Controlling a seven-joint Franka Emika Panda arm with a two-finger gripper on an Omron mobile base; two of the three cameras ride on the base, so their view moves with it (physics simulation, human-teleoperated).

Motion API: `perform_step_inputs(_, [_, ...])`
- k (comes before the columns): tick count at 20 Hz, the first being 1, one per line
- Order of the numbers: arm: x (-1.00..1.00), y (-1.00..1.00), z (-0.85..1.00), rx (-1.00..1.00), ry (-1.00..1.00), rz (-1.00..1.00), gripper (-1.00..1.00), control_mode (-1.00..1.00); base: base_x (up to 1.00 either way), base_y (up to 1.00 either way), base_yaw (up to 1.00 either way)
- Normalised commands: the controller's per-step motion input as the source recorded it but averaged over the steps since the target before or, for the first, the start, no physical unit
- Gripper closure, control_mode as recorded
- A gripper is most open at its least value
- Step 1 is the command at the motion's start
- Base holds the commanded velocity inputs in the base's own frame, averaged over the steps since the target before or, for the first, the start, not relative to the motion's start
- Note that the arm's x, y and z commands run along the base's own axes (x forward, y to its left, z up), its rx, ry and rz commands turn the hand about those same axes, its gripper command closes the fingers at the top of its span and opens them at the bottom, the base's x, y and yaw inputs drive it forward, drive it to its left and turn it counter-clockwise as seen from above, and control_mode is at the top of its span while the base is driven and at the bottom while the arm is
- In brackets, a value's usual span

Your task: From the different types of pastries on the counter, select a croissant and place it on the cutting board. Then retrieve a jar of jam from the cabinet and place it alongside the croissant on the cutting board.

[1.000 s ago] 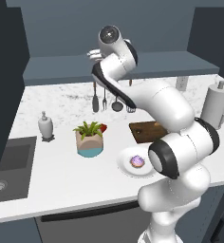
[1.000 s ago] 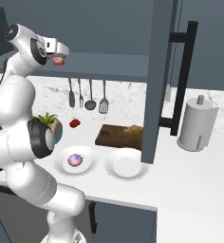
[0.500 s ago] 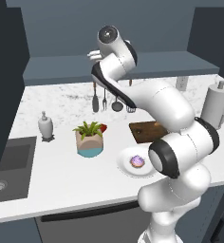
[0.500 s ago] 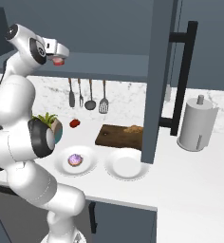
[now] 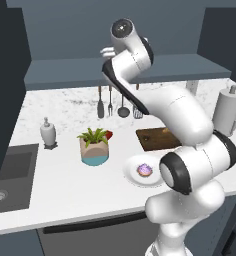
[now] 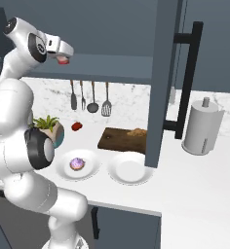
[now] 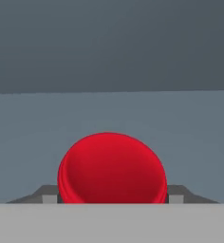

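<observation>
Reaching up to the cabinet point(image 5: 140, 70) shelf in the left base view, the arm has its hand raised above the shelf's flat top; the jam jar is hidden behind the hand here, so the grip can't be told from this side. Cutting board point(image 5: 157, 138) sits on the counter point(image 5: 60, 185) well below the shelf, down and right of it.

Right base view: gripper point(image 6: 63, 59) hangs over the same shelf with the jam jar point(image 6: 63, 60) tucked right under it, red showing between the jaws. Croissant point(image 6: 136, 132) lies on the cutting board point(image 6: 118, 139), far below the shelf and off to the right.

Hand view: jam jar point(image 7: 112, 168) sits dead centre, lid facing the camera, one finger pressed on each side, so pinched on the jar. Next move likely lift, then carry down-right to the board beside the croissant.
</observation>
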Motion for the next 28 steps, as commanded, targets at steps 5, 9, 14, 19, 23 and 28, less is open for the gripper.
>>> perform_step_inputs(5, [-0.74, -0.58, 0.4, 0.05, 0.0, -0.1, 1.0, -1.0, 0.0, 0.0, 0.0])
perform_step_inputs(9, [-0.78, -0.58, 0.24, 0.03, 0.0, -0.1, 1.0, -1.0, 0.0, 0.0, 0.0])
perform_step_inputs(14, [-0.85, -0.5, 0.02, 0.0, 0.0, -0.05, 1.0, -1.0, 0.0, 0.0, 0.0])
perform_step_inputs(19, [-0.99, -0.36, -0.15, 0.0, -0.03, -0.01, 1.0, -1.0, 0.0, 0.0, 0.0])
perform_step_inputs(23, [-1.0, -0.24, -0.35, 0.0, -0.11, -0.01, 1.0, -1.0, 0.0, 0.0, 0.0])
perform_step_inputs(28, [-1.0, -0.21, -0.54, 0.0, -0.13, -0.01, 1.0, -1.0, 0.0, 0.0, 0.0])
